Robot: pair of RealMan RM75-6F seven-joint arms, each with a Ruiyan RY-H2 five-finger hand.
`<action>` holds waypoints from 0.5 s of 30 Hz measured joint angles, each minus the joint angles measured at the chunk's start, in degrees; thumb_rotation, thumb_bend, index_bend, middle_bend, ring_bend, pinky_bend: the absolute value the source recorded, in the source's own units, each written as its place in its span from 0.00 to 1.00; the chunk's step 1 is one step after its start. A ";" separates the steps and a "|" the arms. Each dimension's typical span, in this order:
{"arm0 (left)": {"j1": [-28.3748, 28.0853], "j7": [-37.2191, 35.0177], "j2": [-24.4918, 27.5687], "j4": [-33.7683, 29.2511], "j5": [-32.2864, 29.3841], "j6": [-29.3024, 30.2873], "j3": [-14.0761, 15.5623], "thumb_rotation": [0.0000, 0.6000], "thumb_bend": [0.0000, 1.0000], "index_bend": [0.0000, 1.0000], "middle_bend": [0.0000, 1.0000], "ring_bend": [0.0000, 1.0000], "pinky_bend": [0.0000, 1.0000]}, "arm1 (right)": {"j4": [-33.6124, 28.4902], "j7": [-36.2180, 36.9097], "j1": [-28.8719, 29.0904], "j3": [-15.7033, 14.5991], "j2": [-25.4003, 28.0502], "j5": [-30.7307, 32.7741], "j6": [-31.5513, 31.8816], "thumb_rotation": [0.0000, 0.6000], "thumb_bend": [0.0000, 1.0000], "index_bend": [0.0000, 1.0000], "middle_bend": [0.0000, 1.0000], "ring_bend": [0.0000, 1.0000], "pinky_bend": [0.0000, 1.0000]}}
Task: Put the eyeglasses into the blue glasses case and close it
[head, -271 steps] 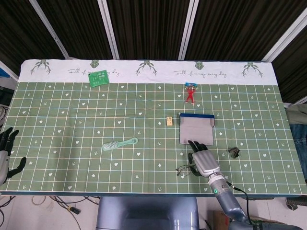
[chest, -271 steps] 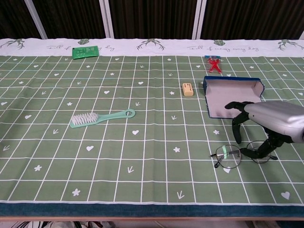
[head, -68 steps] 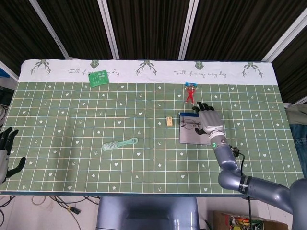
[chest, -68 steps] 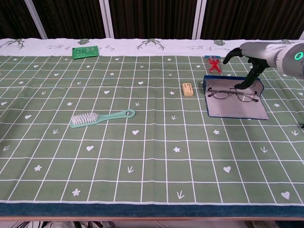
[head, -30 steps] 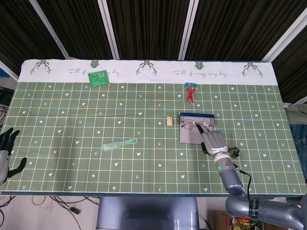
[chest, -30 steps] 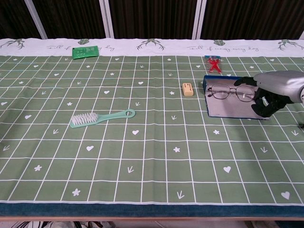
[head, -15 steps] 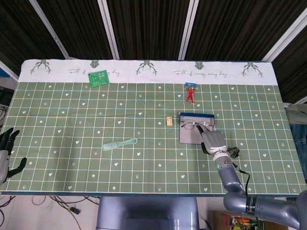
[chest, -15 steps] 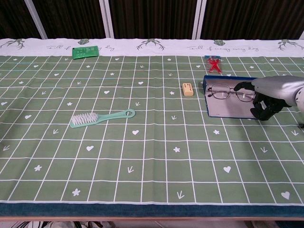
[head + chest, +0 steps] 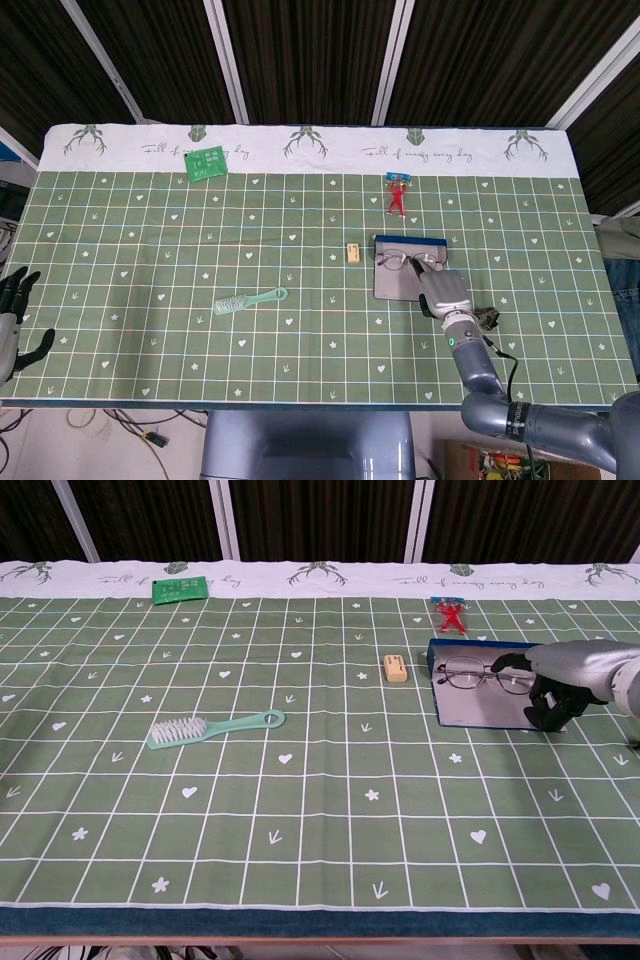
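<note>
The eyeglasses (image 9: pixel 400 262) (image 9: pixel 485 673) lie inside the open blue glasses case (image 9: pixel 398 286) (image 9: pixel 480 710), at its far end against the blue rim. The case's grey inner flap lies flat toward me. My right hand (image 9: pixel 445 293) (image 9: pixel 565 680) is at the case's right edge with its fingers curled. One fingertip reaches the right lens and the others curl down at the flap's near right corner. Whether it grips the flap is unclear. My left hand (image 9: pixel 12 320) hangs off the table's left edge with its fingers apart and holds nothing.
A mint brush (image 9: pixel 250 300) (image 9: pixel 212 728) lies left of centre. A tan block (image 9: pixel 353 252) (image 9: pixel 396 668) sits just left of the case. A red figure (image 9: pixel 397 195) (image 9: pixel 452 615) lies beyond it, a green card (image 9: pixel 206 163) (image 9: pixel 180 588) far left, a dark clip (image 9: pixel 490 319) right of my wrist.
My right hand carried the eyeglasses from the table's front into the case and released them. It then dropped to the case's right edge; over the last second it barely shifted.
</note>
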 measured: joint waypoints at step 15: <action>-0.01 0.13 -0.01 0.01 -0.16 -0.03 -0.03 1.00 0.36 0.02 0.00 0.00 0.00 | 1.66 -0.63 0.66 0.18 -0.58 1.77 -0.99 1.00 0.65 0.09 0.70 0.74 0.87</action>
